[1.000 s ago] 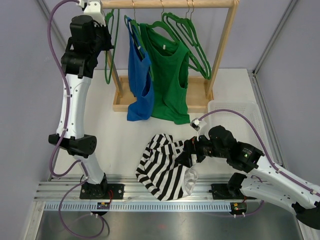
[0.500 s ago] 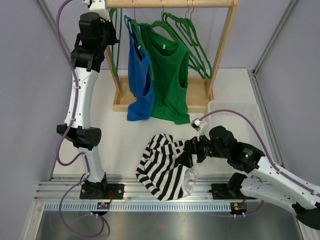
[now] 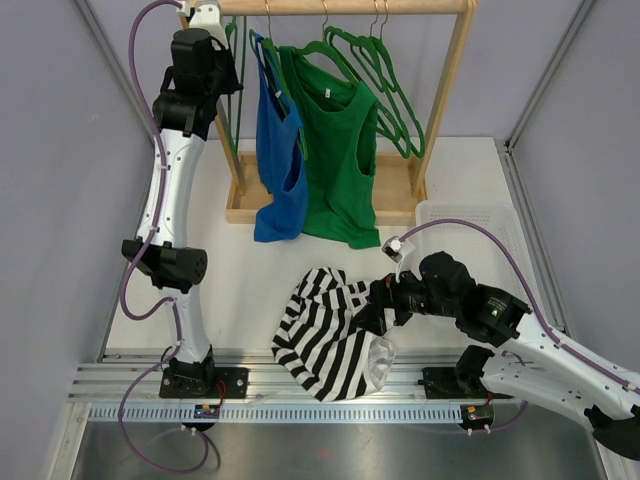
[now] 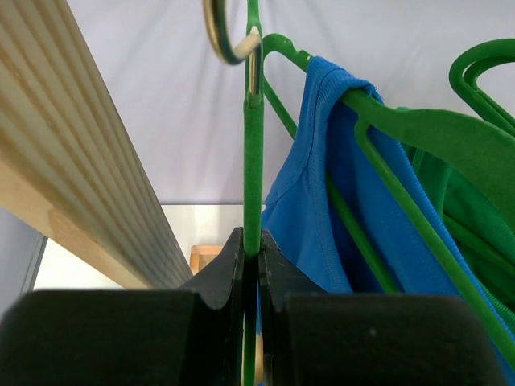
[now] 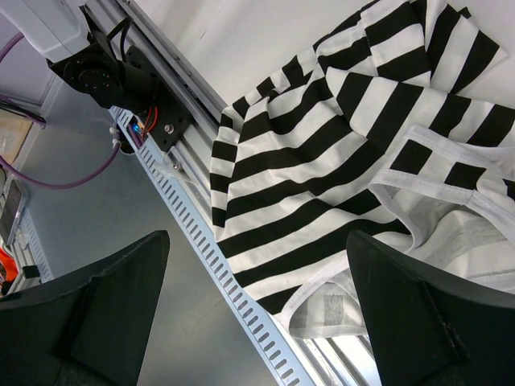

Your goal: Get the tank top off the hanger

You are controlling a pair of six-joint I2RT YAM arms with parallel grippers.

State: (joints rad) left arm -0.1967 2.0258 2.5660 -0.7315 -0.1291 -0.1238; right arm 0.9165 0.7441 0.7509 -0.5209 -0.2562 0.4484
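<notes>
The left pincer [image 4: 251, 248] is clenched on the thin stem of a bare green hanger [image 4: 253, 153]. The stem runs straight up out of the jaws to its hook, with the rack's wooden side post close on the pincer's left. Whether that hook sits on the rail cannot be made out. Just to the right of this pincer a blue tank top [image 4: 310, 209] hangs on its own green hanger, long axis straight down, and a green tank top [image 3: 340, 150] hangs beyond it, farther right. The right pincer [image 5: 256, 241] is released, jaws spread wide and gripping nothing. It hovers low over a black-and-white striped tank top [image 5: 322, 161], which lies crumpled on the table directly beneath it, free of any hanger and near the front edge. By the look of it that top is already off. If another is due, the blue one lies nearest the left arm, reached sideways to the right along the rail, while the right arm is well apart from the rack.
</notes>
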